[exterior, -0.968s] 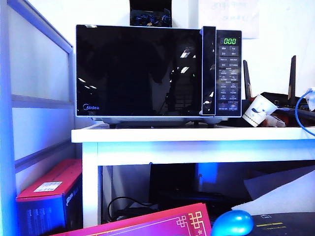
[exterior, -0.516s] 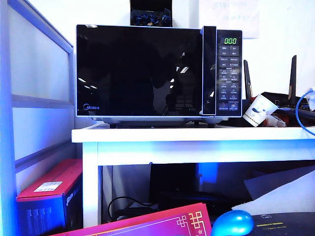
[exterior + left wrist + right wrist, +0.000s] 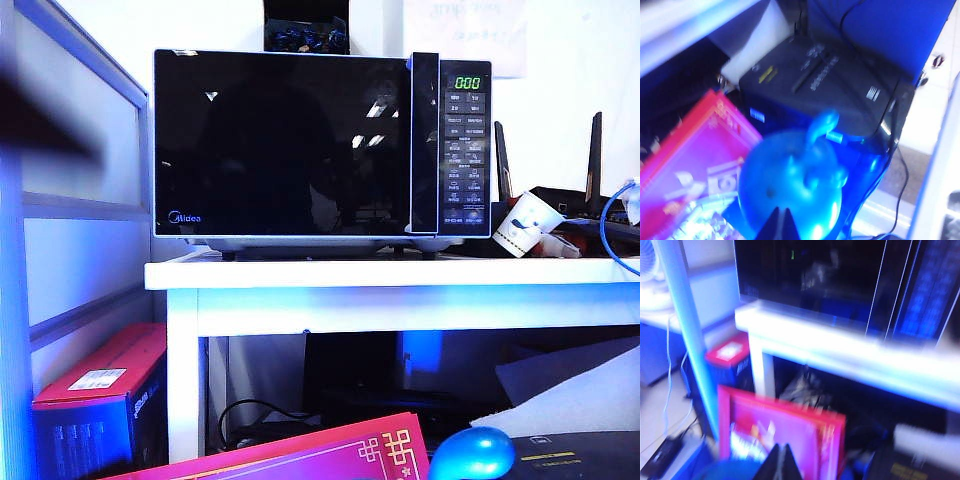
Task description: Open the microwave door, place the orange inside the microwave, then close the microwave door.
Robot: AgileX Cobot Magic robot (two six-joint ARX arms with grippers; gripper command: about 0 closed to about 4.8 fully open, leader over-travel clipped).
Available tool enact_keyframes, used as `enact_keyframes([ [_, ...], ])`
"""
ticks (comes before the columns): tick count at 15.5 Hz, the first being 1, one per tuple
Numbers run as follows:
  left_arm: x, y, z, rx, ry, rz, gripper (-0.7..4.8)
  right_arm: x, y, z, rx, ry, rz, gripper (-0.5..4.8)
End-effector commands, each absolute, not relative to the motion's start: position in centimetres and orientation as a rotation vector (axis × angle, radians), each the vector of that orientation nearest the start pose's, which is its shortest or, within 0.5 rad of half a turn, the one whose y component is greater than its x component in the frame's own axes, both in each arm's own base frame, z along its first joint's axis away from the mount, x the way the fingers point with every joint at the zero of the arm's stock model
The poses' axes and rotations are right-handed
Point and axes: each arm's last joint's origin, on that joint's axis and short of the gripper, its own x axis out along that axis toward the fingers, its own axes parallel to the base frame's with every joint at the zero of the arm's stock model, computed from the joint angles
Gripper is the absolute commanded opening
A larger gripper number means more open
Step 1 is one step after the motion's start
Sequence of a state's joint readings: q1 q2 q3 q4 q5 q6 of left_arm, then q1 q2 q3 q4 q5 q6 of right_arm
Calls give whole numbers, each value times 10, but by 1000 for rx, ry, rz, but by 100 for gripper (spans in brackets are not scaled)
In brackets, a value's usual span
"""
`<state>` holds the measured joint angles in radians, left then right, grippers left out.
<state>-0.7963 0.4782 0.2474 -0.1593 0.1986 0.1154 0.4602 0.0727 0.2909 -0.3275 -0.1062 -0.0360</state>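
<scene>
On the white surface (image 3: 400, 275) the microwave (image 3: 320, 145) is sitting with its door (image 3: 280, 145) shut — untouched. Both pincers, left (image 3: 781, 225) and right (image 3: 782, 462), are hanging low, closed and empty; no orange is showing.

dark blur enters at the left edge

a dark smeared shape (image 3: 45, 125) now crosses the exterior view's upper left, where none showed before; reflections on the microwave door (image 3: 282, 145) have shifted, with a new bright glint near its upper left.
</scene>
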Motion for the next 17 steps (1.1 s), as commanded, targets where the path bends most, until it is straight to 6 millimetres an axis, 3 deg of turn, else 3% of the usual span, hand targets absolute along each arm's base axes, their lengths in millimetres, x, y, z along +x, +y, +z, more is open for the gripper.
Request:
enact_keyframes([
  [1,85,-95,169,204,274,-1007,-6,75,41,203,22,141,563,-1],
  [3,85,-95,158,171,235,-1002,-6,80,43,175,19,235,555,-1],
  [6,84,-95,156,162,199,-1021,-6,82,44,146,2,337,555,-1],
  [12,84,-95,155,163,204,-1024,-6,82,44,147,3,326,556,-1],
  [15,86,-93,155,179,200,-936,-6,82,44,147,3,326,557,-1],
  [17,86,-86,159,200,104,-786,-6,82,44,147,3,326,556,-1],
])
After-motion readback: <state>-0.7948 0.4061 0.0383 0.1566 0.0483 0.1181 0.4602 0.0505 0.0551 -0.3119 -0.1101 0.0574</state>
